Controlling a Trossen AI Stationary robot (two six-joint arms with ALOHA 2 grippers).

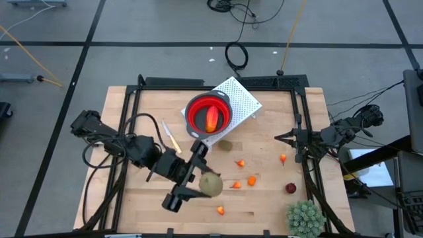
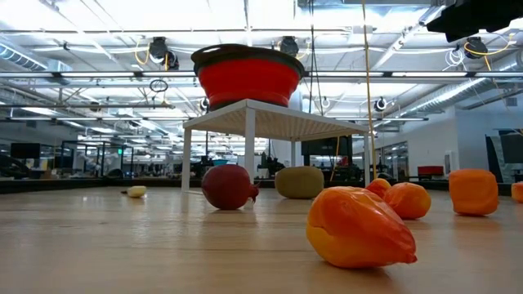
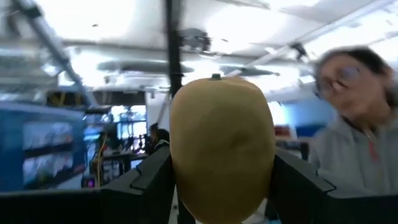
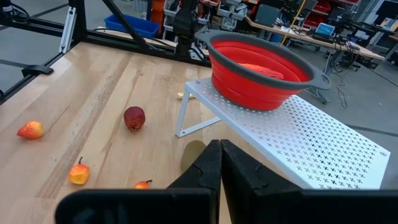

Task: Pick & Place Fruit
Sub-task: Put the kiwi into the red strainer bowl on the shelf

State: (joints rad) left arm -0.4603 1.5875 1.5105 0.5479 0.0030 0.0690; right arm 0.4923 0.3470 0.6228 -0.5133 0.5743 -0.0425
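Left pincer (image 1: pixel 201 185) clamped on olive-brown fruit (image 1: pixel 211 184); red bowl (image 1: pixel 209 114) straight beyond, farther across tabletop (image 1: pixel 264 198); right pincer (image 1: pixel 283 138) shut, parked right.

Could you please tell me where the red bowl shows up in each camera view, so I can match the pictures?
High view: red bowl at upper centre, on the white perforated rack.
Low view: bowl at upper centre, atop the rack.
Left wrist view: not in it; an olive-brown fruit between the left claw's fingers takes up the middle of the picture.
Right wrist view: bowl at upper right, on the rack.
Shared landmark: the rack.
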